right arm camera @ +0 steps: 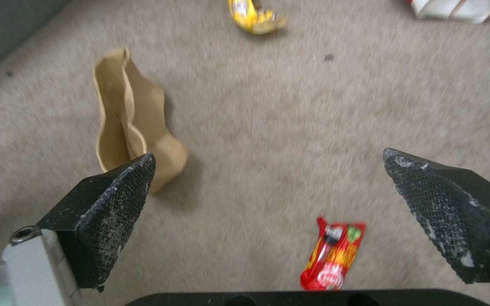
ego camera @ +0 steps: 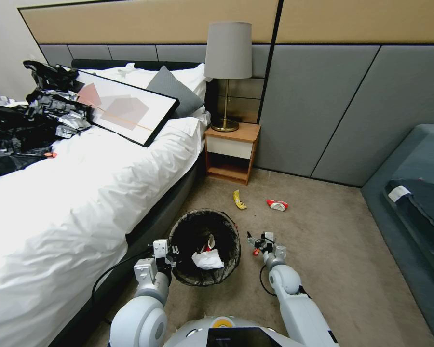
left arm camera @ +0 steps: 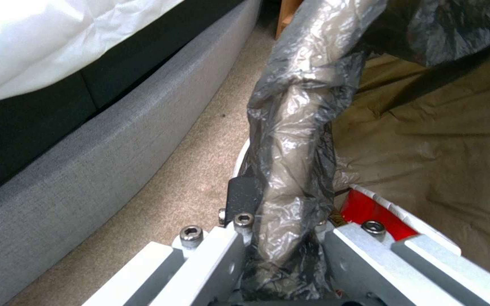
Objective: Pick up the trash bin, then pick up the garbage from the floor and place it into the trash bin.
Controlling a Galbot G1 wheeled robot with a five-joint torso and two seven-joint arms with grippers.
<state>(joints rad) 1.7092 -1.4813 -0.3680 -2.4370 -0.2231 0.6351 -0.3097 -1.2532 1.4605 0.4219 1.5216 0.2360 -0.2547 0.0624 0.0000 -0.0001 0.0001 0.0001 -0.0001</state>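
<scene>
The trash bin is round and is held up above the tan carpet right next to the bed. A crinkly dark plastic bag lines it. Inside lie a crumpled white tissue and a bit of red and white wrapper.

The left hand is at the bin's rim on the bed side. In the left wrist view its metal fingers pinch the bag-covered rim between them, so it holds the bin. Part of a red and white thing peeks out behind one finger, but most of it is hidden.

The right hand hangs low over the carpet just right of the bin. Its two black fingers have bumpy pads and stand wide apart with nothing between them. Below it lies a small shiny red snack wrapper; the writing on it is too small to read. A brown paper bag lies close by, soft and folded.

Farther off, near the wooden nightstand, lie a yellow snack wrapper and a red and white wrapper. In the right wrist view both are cut off at the edge.
</scene>
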